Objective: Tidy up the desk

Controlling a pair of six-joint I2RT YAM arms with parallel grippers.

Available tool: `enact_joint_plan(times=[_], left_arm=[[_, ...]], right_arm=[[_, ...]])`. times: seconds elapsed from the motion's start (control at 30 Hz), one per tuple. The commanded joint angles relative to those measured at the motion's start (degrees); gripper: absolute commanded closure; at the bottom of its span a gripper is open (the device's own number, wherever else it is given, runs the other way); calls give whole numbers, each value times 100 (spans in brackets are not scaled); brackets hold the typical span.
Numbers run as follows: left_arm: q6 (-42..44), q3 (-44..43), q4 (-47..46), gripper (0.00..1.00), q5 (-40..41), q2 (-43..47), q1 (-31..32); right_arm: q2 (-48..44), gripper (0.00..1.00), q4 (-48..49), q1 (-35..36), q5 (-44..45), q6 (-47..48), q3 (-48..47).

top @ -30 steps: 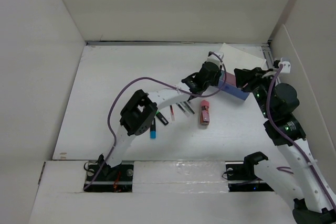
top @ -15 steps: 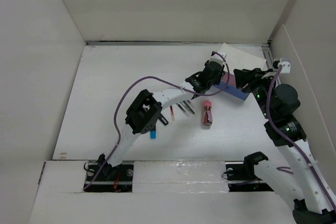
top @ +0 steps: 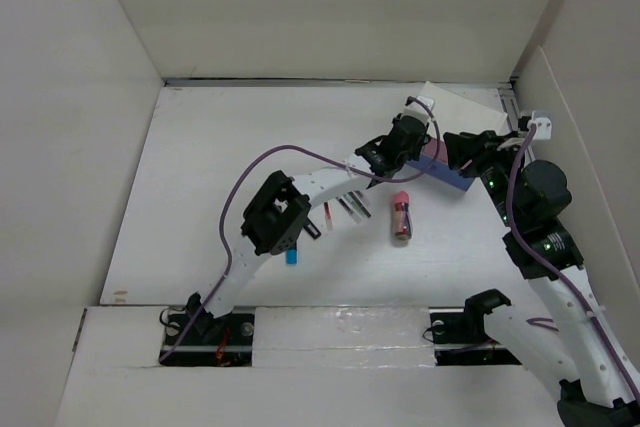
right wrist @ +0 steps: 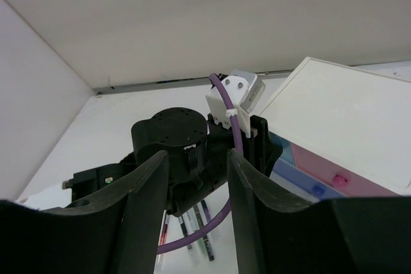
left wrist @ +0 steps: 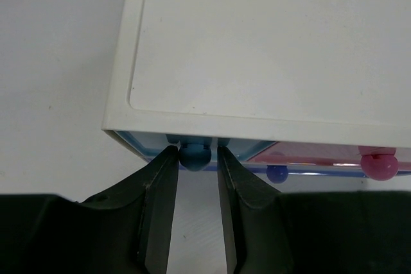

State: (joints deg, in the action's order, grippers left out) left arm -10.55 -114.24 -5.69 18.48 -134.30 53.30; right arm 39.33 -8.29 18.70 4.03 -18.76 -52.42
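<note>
Pens (top: 350, 209) lie in a little bunch in the middle of the desk (top: 200, 167), the big white top with white walls around it. Just beside them, on the right, lies a small pink and red tube (top: 402, 215). A thing with a blue tip (top: 291, 256) peeks out from under your left arm. A white drawer box (top: 455, 107) sits at the far right of the desk. Your left gripper (left wrist: 194, 153) is at the front of this box. Its two fingers stand one on each side of a blue knob (left wrist: 194, 157), very close to it. You cannot tell if they squeeze it. A pink knob (left wrist: 379, 165) is further along the front. Your right gripper (right wrist: 197, 158) is near the box, partly open, with nothing in it.
</note>
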Motion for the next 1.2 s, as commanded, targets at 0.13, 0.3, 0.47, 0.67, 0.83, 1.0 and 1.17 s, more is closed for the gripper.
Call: enact_joint_plan(times=[0.13, 0.3, 0.47, 0.67, 0.83, 1.0, 1.17], left_arm=[[140, -327, -239, 80, 59, -52, 14], [149, -257, -266, 95, 68, 9, 14], [123, 374, -555, 100, 94, 395, 14], [70, 1419, -933, 100, 94, 1080, 14], [-44, 2282, -1206, 100, 15, 1749, 14], [-70, 2959, -1329, 100, -11, 2135, 128], [-70, 3513, -1417, 100, -37, 2601, 128]], right_arm=[[-136, 53, 355, -33, -60, 101, 22], [-127, 53, 364, -33, -52, 92, 83], [-92, 53, 381, -33, -69, 92, 145], [-57, 53, 408, -33, -26, 75, 259], [4, 53, 408, -33, 45, 57, 338], [31, 53, 408, -33, 150, 75, 364], [57, 53, 408, -33, 203, 75, 400]])
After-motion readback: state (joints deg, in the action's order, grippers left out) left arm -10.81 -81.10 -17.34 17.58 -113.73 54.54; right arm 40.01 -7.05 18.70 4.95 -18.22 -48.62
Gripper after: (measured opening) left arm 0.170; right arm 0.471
